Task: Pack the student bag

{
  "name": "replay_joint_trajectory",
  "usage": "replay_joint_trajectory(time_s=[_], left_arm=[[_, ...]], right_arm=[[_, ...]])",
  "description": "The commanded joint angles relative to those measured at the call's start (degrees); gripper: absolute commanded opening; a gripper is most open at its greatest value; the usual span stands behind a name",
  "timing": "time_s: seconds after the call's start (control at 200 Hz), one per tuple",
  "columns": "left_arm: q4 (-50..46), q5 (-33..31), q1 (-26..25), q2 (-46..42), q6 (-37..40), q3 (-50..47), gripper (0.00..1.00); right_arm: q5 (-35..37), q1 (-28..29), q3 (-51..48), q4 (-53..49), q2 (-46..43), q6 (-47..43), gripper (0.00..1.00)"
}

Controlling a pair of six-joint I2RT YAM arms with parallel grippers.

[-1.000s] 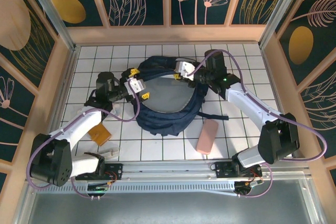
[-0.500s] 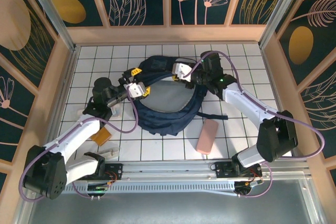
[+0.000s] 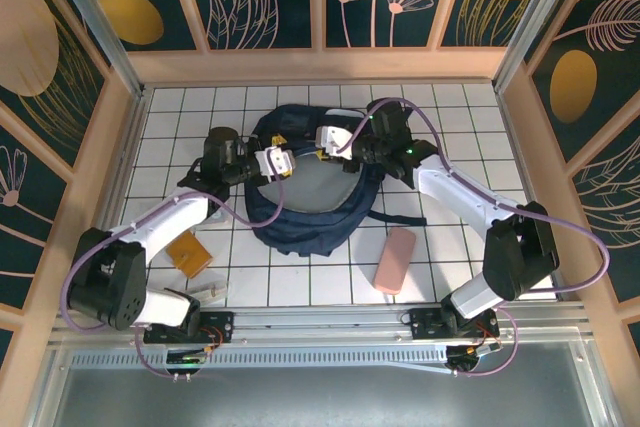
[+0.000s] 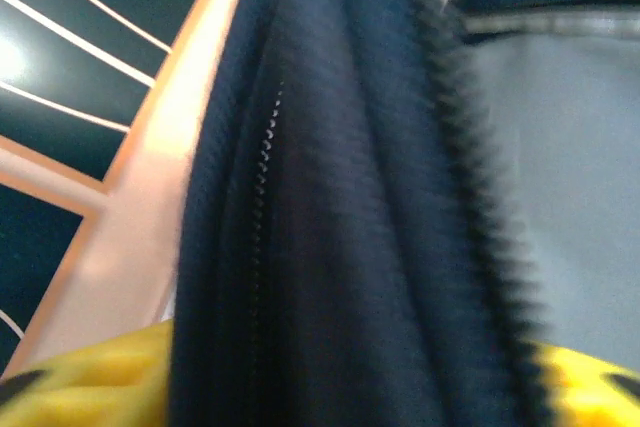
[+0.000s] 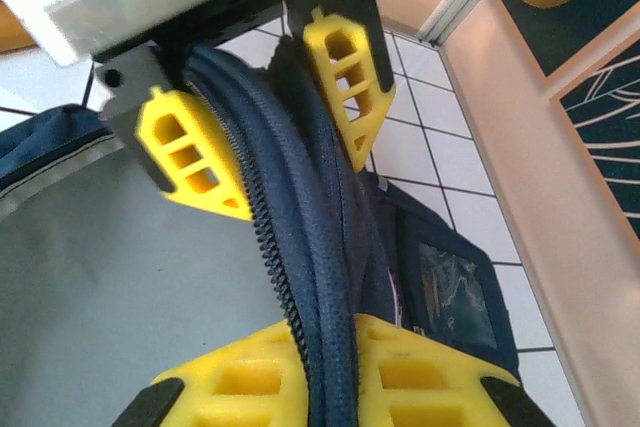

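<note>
The student bag [image 3: 305,219], a large navy backpack, lies open in the middle of the tiled table, its grey lining [image 3: 305,182] facing up. My left gripper [image 3: 276,161] sits at the back left of the opening. In the left wrist view the bag's rim [image 4: 330,197] packs the whole gap between my yellow fingers [image 4: 90,377]. My right gripper [image 3: 326,141] is close beside it, shut on the same zipped rim [image 5: 315,247], which runs between its pads [image 5: 250,377]. The right wrist view has the left gripper [image 5: 270,117] straddling the rim just ahead.
A pink case [image 3: 396,259] lies right of the bag near the front. An orange flat item [image 3: 188,253] and a small white object [image 3: 205,292] lie at the front left. Wooden walls [image 3: 110,147] enclose the table.
My left gripper swung right and back to the rim and closed on it. The right gripper shifted left, and the bag's opening bunched and moved left with it.
</note>
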Motion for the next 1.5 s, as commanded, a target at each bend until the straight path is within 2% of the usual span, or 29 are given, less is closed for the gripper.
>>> replay_joint_trajectory(time_s=[0.0,0.055,0.065,0.075,0.085,0.095,0.135,0.17,0.195,0.23,0.26,0.29,0.365,0.485,0.601,0.746,0.801,0.881,0.996,1.061,1.186,1.311,1.366,1.496], left_arm=[[0.0,-7.02,-0.02,1.96,0.39,4.5,0.3],[2.61,-9.83,-0.02,2.21,-1.84,5.08,0.12],[3.16,-10.3,-0.02,2.2,-2.16,5.14,0.09],[3.67,-10.66,-0.02,2.13,-2.55,5.16,0.06],[4.15,-11.1,-0.02,2.12,-2.93,5.21,0.04],[4.7,-11.41,-0.02,2.05,-3.22,5.22,0.02],[6.36,-12.32,-0.02,1.86,-5.02,5.36,0.0],[7.2,-12.91,-0.02,1.63,-6.36,5.72,0.0],[7.4,-13.2,-0.02,1.56,-7.57,6.21,0.0],[7.09,-13.93,-0.02,1.57,-9.61,7.22,0.0],[6.24,-14.78,-0.02,1.73,-11.51,7.87,0.0],[4.89,-16.0,-0.02,2.12,-12.85,10.06,0.0],[0.46,-18.71,-0.17,3.13,-14.58,13.52,0.0],[0.07,-25.17,-1.3,3.32,-16.36,14.72,0.0],[1.91,-31.36,-3.52,3.05,-16.26,15.4,0.0],[0.24,-36.86,-5.52,4.37,-19.91,19.83,0.0],[0.03,-38.42,-6.18,4.74,-21.22,20.77,0.0],[-0.39,-39.19,-6.98,5.25,-23.02,21.86,0.0],[-3.55,-37.75,-8.22,6.95,-24.97,24.83,0.0],[-4.28,-38.98,-9.01,7.85,-25.92,25.85,0.0],[-8.42,-41.4,-9.86,10.15,-32.64,29.64,0.0],[-10.75,-37.93,-10.1,11.42,-37.09,31.03,0.0],[-10.67,-33.88,-10.13,11.13,-37.13,30.25,0.0],[-10.76,-28.04,-10.11,9.58,-37.71,27.96,0.0]], right_arm=[[-1.87,0.46,-1.24,4.34,-4.57,0.74,0.4],[2.19,0.94,-2.66,5.74,-6.68,6.21,0.61],[3.49,1.22,-2.78,6.0,-6.97,7.9,0.71],[4.98,1.51,-2.9,6.35,-7.57,9.93,0.89],[6.58,1.78,-2.97,6.7,-8.11,11.87,0.96],[8.3,2.11,-3.1,7.14,-8.64,14.5,0.99],[16.71,3.76,-3.63,8.85,-10.88,26.16,0.99],[26.81,5.13,-4.31,9.28,-12.74,36.77,0.99],[33.7,5.89,-4.54,8.37,-13.98,47.49,0.99],[41.82,6.54,-4.39,3.65,-15.56,61.37,0.99],[45.44,6.45,-3.62,-2.91,-17.01,72.09,0.99],[45.9,5.92,-3.47,-9.33,-18.35,79.93,0.99],[41.66,4.66,-6.74,-20.07,-22.64,96.2,0.99],[36.1,2.98,-16.46,-33.82,-29.92,116.05,0.99],[34.41,4.9,-19.72,-47.59,-29.58,120.41,0.99],[35.08,8.04,-21.84,-51.03,-25.36,119.37,0.99],[39.99,10.19,-22.03,-54.13,-23.97,121.68,0.99],[39.44,11.36,-25.06,-52.07,-23.59,120.05,0.99],[33.54,11.27,-29.96,-43.09,-23.26,116.45,0.99],[31.05,11.33,-31.8,-40.22,-21.35,115.64,0.99],[29.96,11.43,-34.29,-36.85,-17.46,114.72,0.99],[31.95,11.46,-34.21,-34.16,-14.97,113.57,0.9],[32.56,11.45,-33.87,-33.58,-14.07,112.88,0.79],[34.57,11.45,-33.07,-33.68,-14.21,112.05,0.71]])
